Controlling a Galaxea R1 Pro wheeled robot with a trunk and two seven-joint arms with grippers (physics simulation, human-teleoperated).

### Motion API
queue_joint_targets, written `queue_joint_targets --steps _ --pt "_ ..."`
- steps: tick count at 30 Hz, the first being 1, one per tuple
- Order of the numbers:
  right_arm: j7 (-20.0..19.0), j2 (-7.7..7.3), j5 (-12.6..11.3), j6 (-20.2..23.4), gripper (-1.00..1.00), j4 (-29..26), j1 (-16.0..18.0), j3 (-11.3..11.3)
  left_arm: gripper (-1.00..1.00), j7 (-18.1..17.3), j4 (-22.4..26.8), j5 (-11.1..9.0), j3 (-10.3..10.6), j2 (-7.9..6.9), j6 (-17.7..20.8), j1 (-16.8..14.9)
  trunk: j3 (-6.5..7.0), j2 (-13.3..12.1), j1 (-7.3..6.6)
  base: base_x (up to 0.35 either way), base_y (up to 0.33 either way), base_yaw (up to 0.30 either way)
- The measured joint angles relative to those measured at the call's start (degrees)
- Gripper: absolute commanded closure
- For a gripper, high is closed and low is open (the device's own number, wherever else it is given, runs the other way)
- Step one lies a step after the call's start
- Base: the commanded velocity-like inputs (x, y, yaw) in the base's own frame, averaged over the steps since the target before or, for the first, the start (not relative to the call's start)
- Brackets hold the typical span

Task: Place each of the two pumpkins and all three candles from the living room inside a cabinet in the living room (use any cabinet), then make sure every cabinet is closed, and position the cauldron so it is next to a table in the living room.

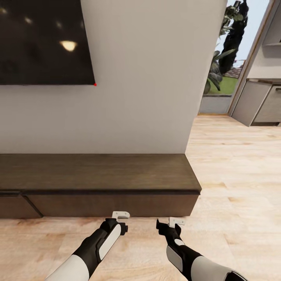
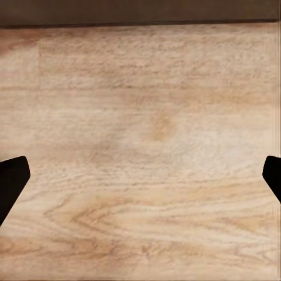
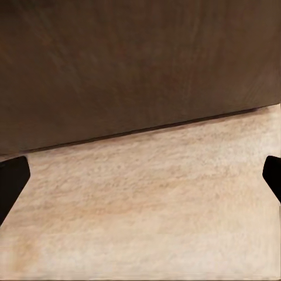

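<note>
I'm facing the long low dark-brown wood cabinet (image 1: pixel 97 183), its drawer fronts flush, my left gripper (image 1: pixel 120 215) and right gripper (image 1: pixel 176 222) just before it over pale wood floor (image 1: pixel 234 175), both spread wide apart, empty, black wall screen (image 1: pixel 43 39) above the cabinet.

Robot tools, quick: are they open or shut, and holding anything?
Left tool: open, holding nothing.
Right tool: open, holding nothing.
</note>
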State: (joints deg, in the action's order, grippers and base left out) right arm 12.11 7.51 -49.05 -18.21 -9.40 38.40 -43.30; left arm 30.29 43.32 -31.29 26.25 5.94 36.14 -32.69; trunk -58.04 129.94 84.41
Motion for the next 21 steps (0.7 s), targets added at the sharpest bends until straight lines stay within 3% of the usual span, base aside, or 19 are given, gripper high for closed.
queue_joint_targets --steps 6,21 --pt "0.01 -0.02 0.04 3.34 -1.00 -0.05 0.02 0.06 -1.00 0.00 0.01 0.00 0.00 0.04 0.00 0.01 1.08 -2.41 -1.32 0.000 0.000 0.000" --pt "0.01 -0.01 -0.05 3.79 -1.00 0.00 -0.01 0.19 -1.00 0.00 -0.61 0.00 -0.02 -0.02 0.08 -0.03 3.77 -8.42 -4.61 0.000 0.000 0.000"
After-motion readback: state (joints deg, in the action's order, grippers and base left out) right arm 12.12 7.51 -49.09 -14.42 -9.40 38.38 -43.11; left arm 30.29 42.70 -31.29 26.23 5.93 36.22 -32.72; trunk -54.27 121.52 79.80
